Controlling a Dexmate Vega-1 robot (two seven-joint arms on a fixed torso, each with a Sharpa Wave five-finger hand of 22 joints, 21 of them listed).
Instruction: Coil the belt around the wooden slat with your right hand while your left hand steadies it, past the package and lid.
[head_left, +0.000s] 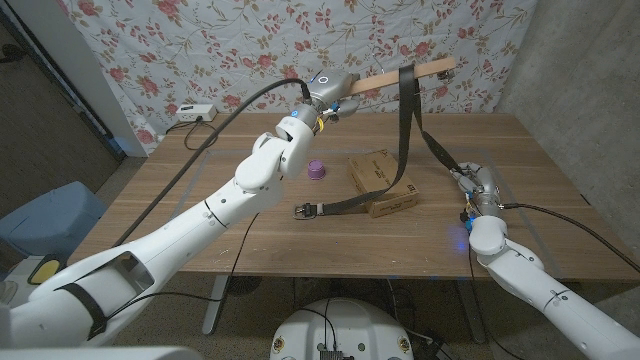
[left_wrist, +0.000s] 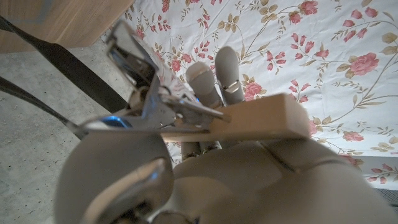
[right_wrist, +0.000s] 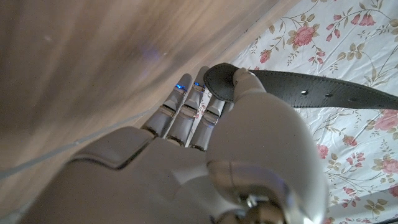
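My left hand (head_left: 325, 96) holds one end of the wooden slat (head_left: 405, 77) up above the table's far edge. Its fingers (left_wrist: 214, 79) wrap the slat (left_wrist: 255, 119) in the left wrist view. The dark belt (head_left: 405, 130) hangs over the slat near its free end. One strand drops onto the cardboard package (head_left: 380, 183) and ends at the buckle (head_left: 306, 210) on the table. The other strand slants down to my right hand (head_left: 471, 184), low at the table's right side. That hand (right_wrist: 205, 155) pinches the belt's (right_wrist: 311, 90) tip under its thumb. A purple lid (head_left: 317, 169) sits left of the package.
The wooden table (head_left: 250, 240) spans the view, with a floral curtain (head_left: 240, 50) behind it. A white power strip (head_left: 192, 110) lies on the far left corner. A blue bin (head_left: 45, 222) stands on the floor to the left.
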